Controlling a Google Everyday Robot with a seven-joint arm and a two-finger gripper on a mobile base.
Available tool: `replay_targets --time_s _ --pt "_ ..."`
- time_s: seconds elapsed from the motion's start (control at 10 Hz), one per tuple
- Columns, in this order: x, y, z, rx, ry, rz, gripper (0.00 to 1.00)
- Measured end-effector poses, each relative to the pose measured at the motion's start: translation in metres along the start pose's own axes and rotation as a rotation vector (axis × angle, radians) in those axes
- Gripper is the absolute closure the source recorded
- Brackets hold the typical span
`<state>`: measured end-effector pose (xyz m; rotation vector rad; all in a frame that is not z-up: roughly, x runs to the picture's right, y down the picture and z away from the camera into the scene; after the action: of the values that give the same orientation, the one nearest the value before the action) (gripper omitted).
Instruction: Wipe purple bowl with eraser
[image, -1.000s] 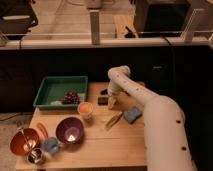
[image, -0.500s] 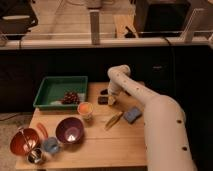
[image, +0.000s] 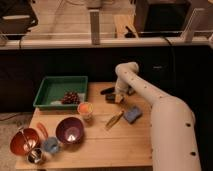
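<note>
Pincer (image: 116, 97) is moving, a little off from where it was half a second ago, hovering at the eraser (image: 111, 97), finger state indiscernible; purple bowl (image: 70, 130) is sitting well off, nearer the bench (image: 115, 142) front, unwiped.

— Where did the gripper (image: 118, 97) sit?
— Down at the table's (image: 100, 147) back, right of the tray (image: 47, 95), at the eraser (image: 111, 97).
— And the purple bowl (image: 69, 130)?
— Front left, between the orange-red bowl (image: 24, 141) and the pad (image: 133, 114).
</note>
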<state>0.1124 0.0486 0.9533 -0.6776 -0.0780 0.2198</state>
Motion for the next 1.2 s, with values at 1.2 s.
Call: replay_targets --time_s 1.2 --pt "-0.049 0.061 -0.125 0.146 -0.080 -0.254 1.00"
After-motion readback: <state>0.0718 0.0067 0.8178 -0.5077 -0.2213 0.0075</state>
